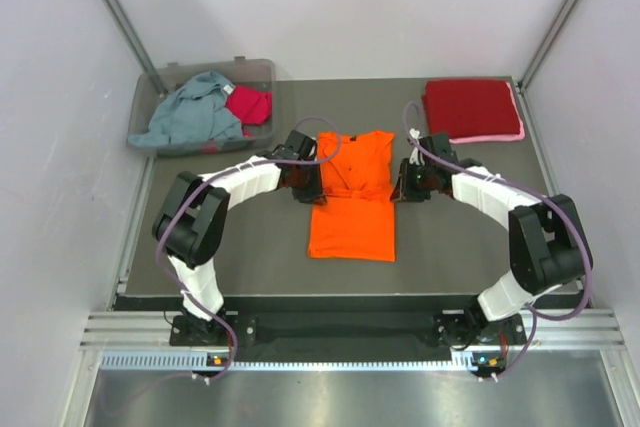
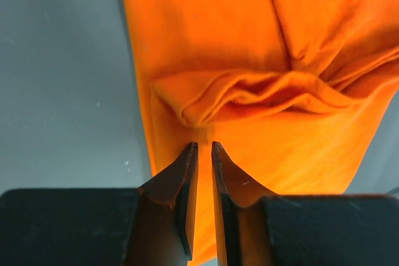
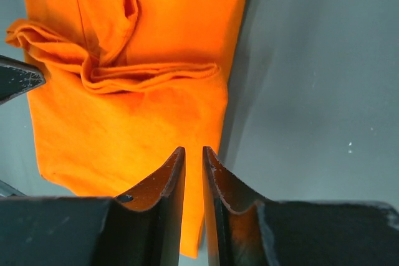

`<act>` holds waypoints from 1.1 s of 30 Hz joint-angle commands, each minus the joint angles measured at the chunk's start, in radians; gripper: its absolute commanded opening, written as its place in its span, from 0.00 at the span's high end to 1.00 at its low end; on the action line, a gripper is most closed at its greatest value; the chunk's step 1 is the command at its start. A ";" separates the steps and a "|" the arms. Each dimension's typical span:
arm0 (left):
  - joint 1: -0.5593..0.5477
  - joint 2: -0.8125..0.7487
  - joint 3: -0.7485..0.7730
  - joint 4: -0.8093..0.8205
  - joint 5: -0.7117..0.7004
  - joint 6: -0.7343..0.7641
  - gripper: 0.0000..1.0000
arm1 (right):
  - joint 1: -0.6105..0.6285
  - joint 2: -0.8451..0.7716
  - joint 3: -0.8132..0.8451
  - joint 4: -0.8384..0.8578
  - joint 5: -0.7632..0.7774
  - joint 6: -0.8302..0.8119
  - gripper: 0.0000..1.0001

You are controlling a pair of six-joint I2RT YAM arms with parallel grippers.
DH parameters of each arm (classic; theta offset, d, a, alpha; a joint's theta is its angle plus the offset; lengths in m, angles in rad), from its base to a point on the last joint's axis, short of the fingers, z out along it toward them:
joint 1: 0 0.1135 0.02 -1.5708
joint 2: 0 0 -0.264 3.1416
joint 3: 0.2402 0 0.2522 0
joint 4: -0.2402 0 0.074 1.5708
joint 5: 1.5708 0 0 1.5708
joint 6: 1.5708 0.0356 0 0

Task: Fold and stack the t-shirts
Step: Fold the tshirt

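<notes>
The orange t-shirt (image 1: 352,212) lies lengthwise in the middle of the table, its sleeves folded in and a bunched crease across its upper half (image 2: 249,88) (image 3: 143,73). My left gripper (image 1: 306,179) (image 2: 204,146) sits low at the shirt's left edge, tips pointing at the crease. My right gripper (image 1: 404,183) (image 3: 193,149) is low at the shirt's right edge. Each pair of jaws stands a narrow slit apart, with orange cloth showing through the gap. Neither visibly pinches the cloth.
A folded dark red t-shirt (image 1: 470,109) rests on a pink one (image 1: 521,133) at the back right. A clear plastic bin (image 1: 158,79) at the back left holds a crumpled grey-blue tee (image 1: 195,112) and a magenta one (image 1: 250,104). Bare dark tabletop (image 1: 450,247) flanks the orange shirt.
</notes>
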 commanded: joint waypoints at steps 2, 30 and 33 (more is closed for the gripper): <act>0.013 0.027 0.051 0.045 -0.021 0.027 0.80 | 0.017 0.031 0.059 0.070 0.006 -0.005 0.82; 0.067 0.141 0.152 0.043 -0.018 0.148 0.69 | 0.012 0.110 0.151 0.021 0.029 -0.233 0.59; 0.067 0.145 0.151 0.037 -0.027 0.162 0.68 | 0.010 0.134 0.159 0.035 -0.002 -0.250 0.59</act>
